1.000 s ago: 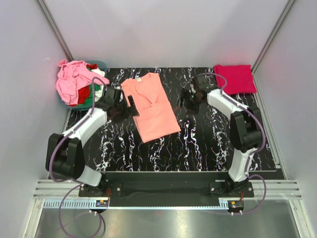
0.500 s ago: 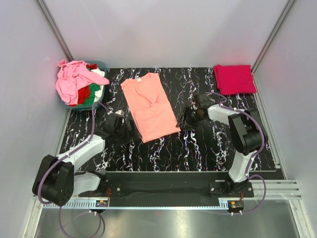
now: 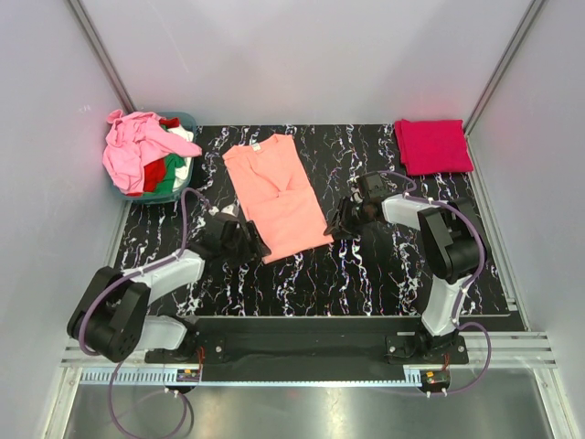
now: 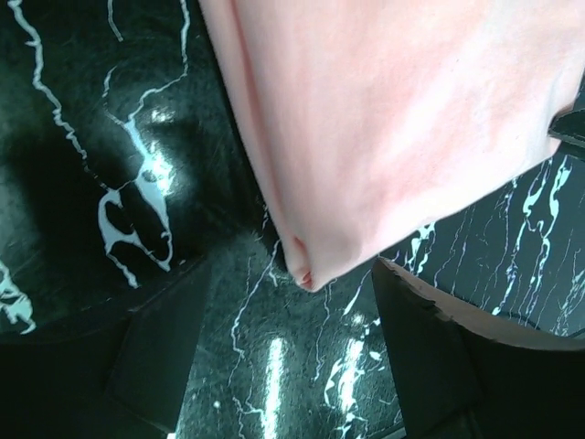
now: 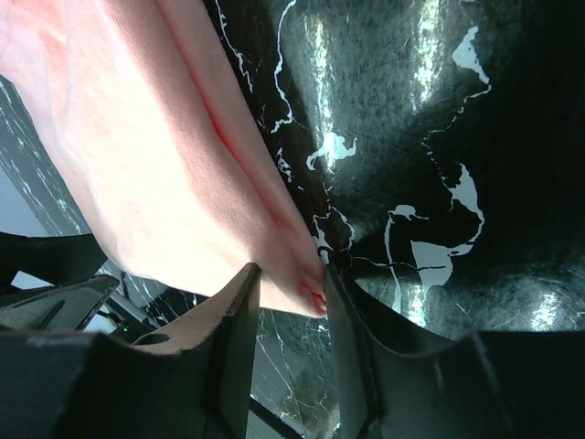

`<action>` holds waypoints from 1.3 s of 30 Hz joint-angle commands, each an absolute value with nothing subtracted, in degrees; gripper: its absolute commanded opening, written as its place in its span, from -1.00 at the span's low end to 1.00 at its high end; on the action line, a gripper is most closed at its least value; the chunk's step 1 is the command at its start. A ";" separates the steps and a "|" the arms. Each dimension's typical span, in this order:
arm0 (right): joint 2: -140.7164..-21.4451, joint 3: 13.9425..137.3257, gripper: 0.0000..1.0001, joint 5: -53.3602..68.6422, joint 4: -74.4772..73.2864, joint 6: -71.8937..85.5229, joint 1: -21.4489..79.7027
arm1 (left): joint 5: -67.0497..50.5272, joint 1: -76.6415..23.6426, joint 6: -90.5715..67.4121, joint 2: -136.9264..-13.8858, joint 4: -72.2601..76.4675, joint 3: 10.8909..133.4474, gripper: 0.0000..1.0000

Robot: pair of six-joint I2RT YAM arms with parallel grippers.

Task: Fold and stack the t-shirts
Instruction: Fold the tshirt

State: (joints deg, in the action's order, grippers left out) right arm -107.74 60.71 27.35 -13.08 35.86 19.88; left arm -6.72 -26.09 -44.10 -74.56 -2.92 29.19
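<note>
A salmon-orange t-shirt (image 3: 279, 197) lies folded lengthwise on the black marbled table (image 3: 366, 274). My left gripper (image 3: 252, 243) is open and low at the shirt's near left corner (image 4: 302, 273). The corner lies just ahead of the wide gap between its fingers (image 4: 430, 338). My right gripper (image 3: 335, 221) is at the shirt's near right corner (image 5: 306, 291). Its jaws stand narrowed on either side of that corner and do not pinch it. A crimson-pink t-shirt (image 3: 433, 146) lies folded at the far right.
A teal tub (image 3: 188, 120) at the far left holds a heap of light pink (image 3: 132, 151), red, green and white shirts. Grey walls close in the table on three sides. The arm bases stand at the near edge.
Both grippers have moved from beside the shirt's middle towards me, to its two near corners. The left one has also moved slightly to the right. The shirt has not moved.
</note>
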 commanded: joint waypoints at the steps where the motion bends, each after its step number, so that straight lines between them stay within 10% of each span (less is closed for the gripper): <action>1: -108.90 60.47 -0.17 27.68 -11.69 34.89 20.13 | -5.10 -27.07 -44.74 -76.81 1.31 28.48 0.49; 16: -108.99 60.12 -0.36 28.04 -11.08 34.72 20.21 | -4.04 -30.49 -45.97 -78.92 3.16 27.68 0.05; 39: -102.57 53.70 -0.02 26.19 -8.96 35.95 20.13 | -3.60 -30.85 -46.05 -79.28 3.34 27.33 -0.09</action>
State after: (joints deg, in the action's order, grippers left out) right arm -102.80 53.45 28.12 -8.71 36.38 19.88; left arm -5.30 -30.48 -46.22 -78.63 3.60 28.47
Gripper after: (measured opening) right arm 0.491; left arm 0.458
